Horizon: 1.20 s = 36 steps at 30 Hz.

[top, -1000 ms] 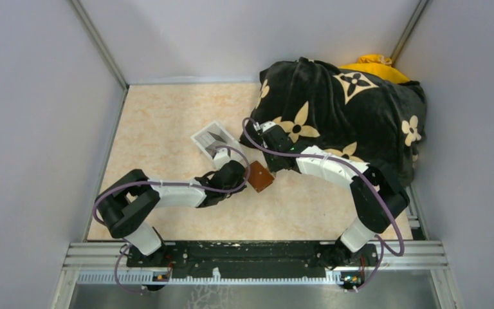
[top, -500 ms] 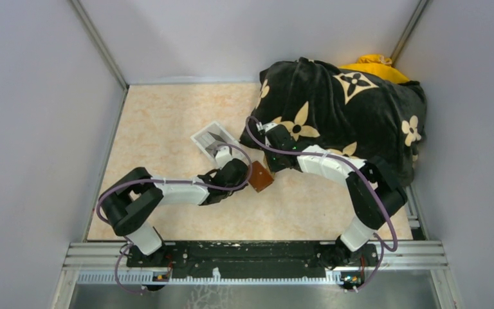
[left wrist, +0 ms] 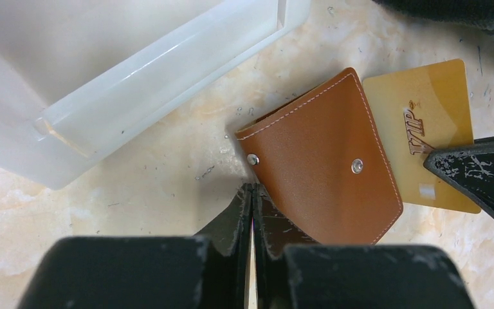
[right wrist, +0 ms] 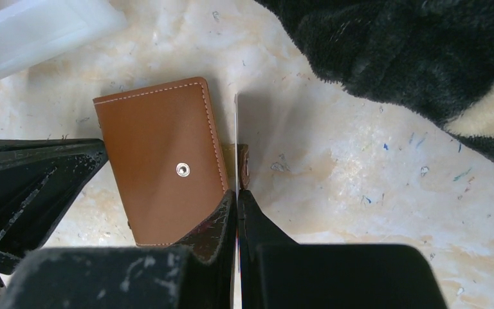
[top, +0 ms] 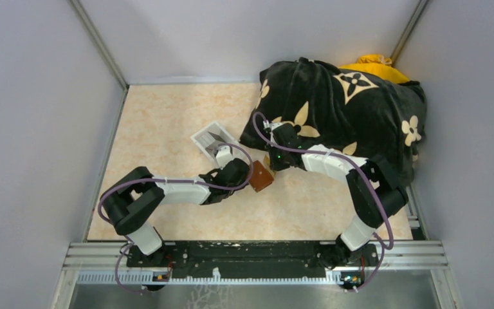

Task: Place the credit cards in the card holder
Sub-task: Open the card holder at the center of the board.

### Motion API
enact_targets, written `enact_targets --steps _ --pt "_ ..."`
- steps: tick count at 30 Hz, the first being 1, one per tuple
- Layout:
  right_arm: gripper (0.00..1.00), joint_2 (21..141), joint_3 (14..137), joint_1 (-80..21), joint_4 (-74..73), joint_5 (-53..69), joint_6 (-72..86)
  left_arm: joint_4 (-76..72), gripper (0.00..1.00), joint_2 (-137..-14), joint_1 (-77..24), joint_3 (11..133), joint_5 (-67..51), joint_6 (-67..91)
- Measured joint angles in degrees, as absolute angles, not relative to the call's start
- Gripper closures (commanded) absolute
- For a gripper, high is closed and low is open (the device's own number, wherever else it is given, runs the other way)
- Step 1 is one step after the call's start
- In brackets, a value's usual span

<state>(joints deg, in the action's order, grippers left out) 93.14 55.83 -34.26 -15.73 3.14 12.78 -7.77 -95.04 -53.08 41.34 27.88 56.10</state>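
Near edge: both arm bases sit on the black mounting rail (top: 251,252), and both arms reach in toward the middle of the marbled tan table (top: 161,116). Left gripper (left wrist: 253,196) is low over the table, fingers clenched almost flat together. I can make out nothing between them. The tips touch one edge of the card holder (left wrist: 321,167), next to a small stud at its corner. The card holder lies flat on the table near the middle, between the two grippers: brown leather with pale stitching, closed, its snap (left wrist: 357,166) facing up. On its opposite side I have the right gripper (right wrist: 237,196) pinched shut on a credit card (left wrist: 424,122), gold with "VIP" printed on it. The right wrist view shows the card edge-on, as a thin line running up from the fingertips just beside the holder's stitched edge and a small brown tab. In the left wrist view the holder overlaps the card's nearer edge, and the rest of the card sticks out past the leather. I cannot tell whether that edge is inside a pocket or only tucked against the holder. Just beyond the left gripper, a clear plastic tray (left wrist: 154,77) sits at an angle, near the holder but not touching it. Farther back and to the right, a black blanket (top: 341,103) with tan flower shapes is heaped over the far corner. Its fringe comes close to the right gripper. A yellow cloth (top: 373,63) shows behind it against the wall.
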Motion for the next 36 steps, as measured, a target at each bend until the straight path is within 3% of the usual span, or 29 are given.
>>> enact_targets --steps 14,36 --pt "1.0 91.74 51.99 -31.7 -11.35 10.24 16.49 -8.91 0.94 -95.96 -52.29 41.65 28.32 56.07" --pt "1.0 89.21 49.36 -31.68 -9.61 11.79 19.84 -10.31 0.95 -96.64 -52.23 41.6 28.45 56.12"
